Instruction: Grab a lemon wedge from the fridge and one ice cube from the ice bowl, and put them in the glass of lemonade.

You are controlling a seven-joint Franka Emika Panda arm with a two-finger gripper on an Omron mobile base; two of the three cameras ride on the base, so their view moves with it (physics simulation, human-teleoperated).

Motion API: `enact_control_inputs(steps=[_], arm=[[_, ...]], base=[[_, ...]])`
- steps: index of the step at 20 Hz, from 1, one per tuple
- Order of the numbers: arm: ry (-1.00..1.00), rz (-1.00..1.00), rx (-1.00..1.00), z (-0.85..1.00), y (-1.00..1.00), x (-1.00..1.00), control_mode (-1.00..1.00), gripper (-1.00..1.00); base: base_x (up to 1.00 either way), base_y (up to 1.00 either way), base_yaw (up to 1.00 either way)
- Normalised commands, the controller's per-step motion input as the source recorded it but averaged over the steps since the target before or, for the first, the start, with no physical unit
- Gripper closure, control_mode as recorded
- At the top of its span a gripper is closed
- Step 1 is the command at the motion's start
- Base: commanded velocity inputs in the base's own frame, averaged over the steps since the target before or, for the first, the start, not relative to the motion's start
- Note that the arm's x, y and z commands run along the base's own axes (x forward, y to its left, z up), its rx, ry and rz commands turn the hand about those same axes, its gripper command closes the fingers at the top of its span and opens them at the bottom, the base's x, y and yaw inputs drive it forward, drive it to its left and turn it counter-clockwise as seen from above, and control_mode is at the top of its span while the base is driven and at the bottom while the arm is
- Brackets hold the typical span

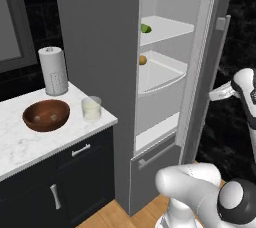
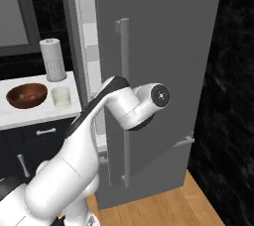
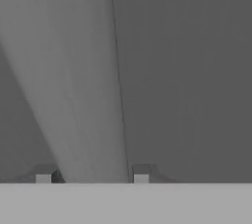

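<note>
The fridge (image 1: 100,47) stands with its door (image 2: 163,71) partly open, showing white shelves. A small yellow-green lemon wedge (image 1: 145,28) lies on the top shelf. My gripper (image 3: 92,176) is at the door's long vertical bar handle (image 3: 88,95), one fingertip on each side of it. Thin gaps show beside the bar, so the gripper is open. On the marble counter sit the reddish-brown ice bowl (image 1: 46,114) with pale cubes inside and the glass of lemonade (image 1: 91,108) to its right. In the right base view my arm covers the hand.
A tan-orange oval item (image 1: 142,60) sits on the fridge's middle shelf. A white paper-towel roll (image 1: 53,70) stands behind the bowl. Dark cabinets with drawers (image 1: 80,150) run under the counter. The open door (image 1: 200,62) stands between my arm and the shelves.
</note>
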Motion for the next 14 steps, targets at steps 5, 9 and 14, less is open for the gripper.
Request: enact_control_inputs(steps=[5,9,14], arm=[[0.01,-0.09,0.08,0.0,-0.98,-0.61,-1.0,-1.0],[0.03,-0.13,0.02,0.13,-0.84,-0.46,-1.0,-1.0],[0.0,-0.01,0.0,0.61,-0.3,-0.83,-1.0,-1.0]], base=[[0.0,0.0,0.0],[0.0,0.0,0.0],[0.0,0.0,0.0]])
